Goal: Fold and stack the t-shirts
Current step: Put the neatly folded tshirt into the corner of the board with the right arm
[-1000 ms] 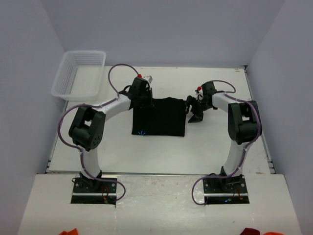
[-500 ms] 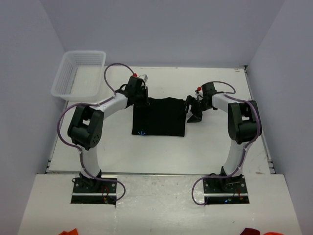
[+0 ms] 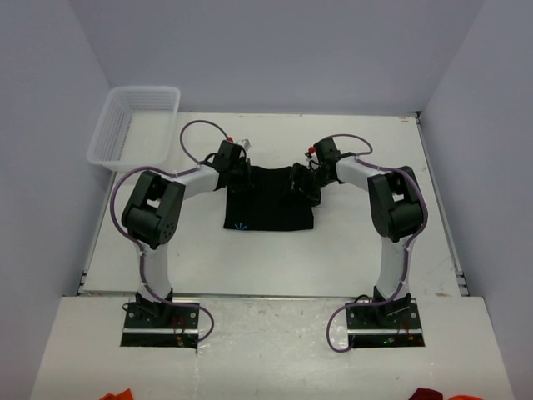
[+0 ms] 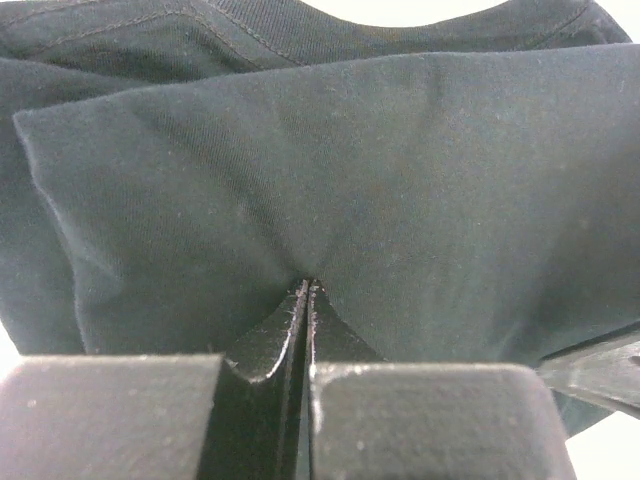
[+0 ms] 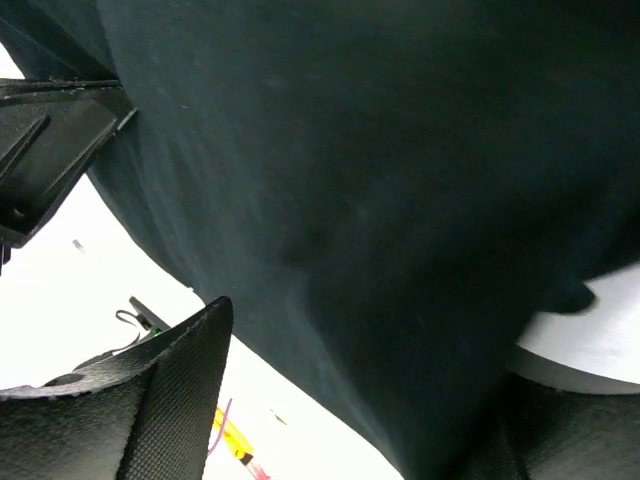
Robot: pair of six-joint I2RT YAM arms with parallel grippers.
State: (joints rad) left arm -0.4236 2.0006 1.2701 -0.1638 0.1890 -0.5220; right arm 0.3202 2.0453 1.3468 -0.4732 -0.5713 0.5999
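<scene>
T-shirt, black, lies roughly folded in the middle of the table. At the far left a white mesh basket stands well apart. The left end effector presses down on the cloth at the far-left corner, shut empty. The right end effector sits over the far-right corner, spread wide, with cloth in the gap.

t-shirt cropped by both wrist views, one right jaw mostly hidden behind it

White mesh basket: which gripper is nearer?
Left. The left gripper presses down on the black t-shirt at its far-left corner, toward the basket; the right gripper is at its far-right edge.
</scene>
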